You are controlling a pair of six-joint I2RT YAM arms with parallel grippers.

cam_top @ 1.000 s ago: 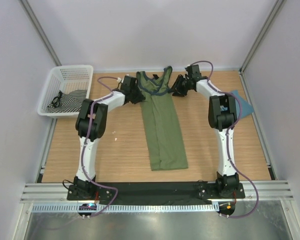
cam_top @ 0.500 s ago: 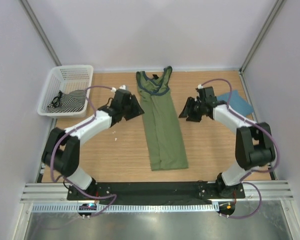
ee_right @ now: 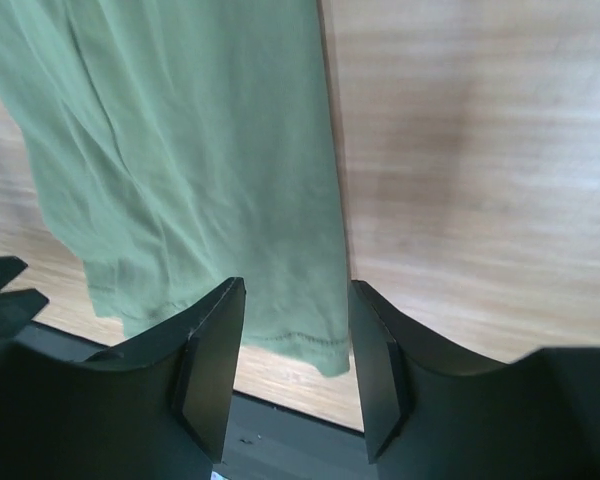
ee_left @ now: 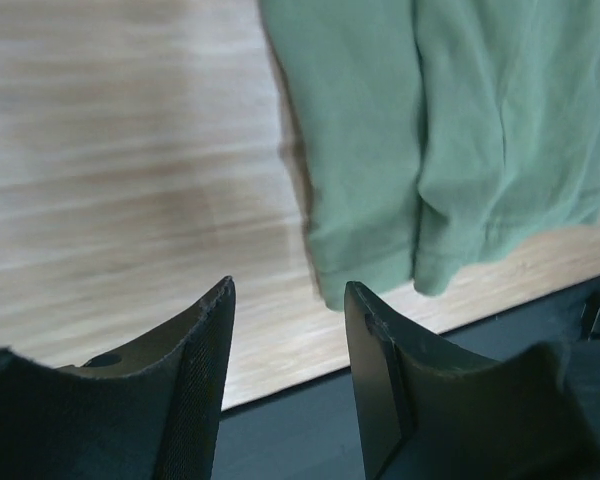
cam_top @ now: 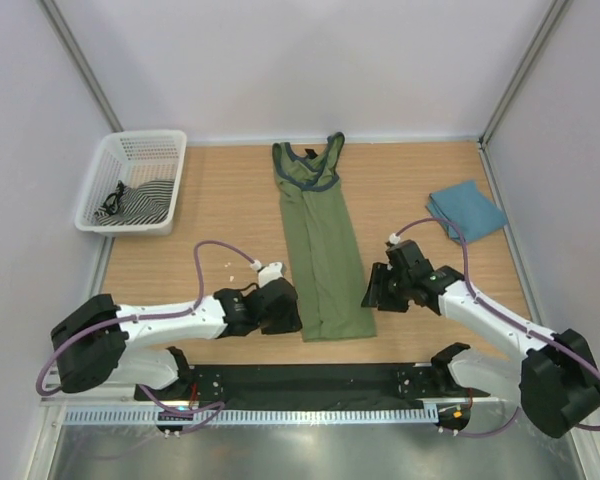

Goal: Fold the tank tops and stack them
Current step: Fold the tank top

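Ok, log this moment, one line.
green top: flat, folded narrow | left gripper: open, near hem | right gripper: open, near hem | blue top: far right

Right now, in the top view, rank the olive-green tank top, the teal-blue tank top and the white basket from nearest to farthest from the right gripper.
From the right gripper:
1. olive-green tank top: just to its left, hem corner beside it.
2. teal-blue tank top: farther back, on the right side.
3. white basket: far-left corner of the table.
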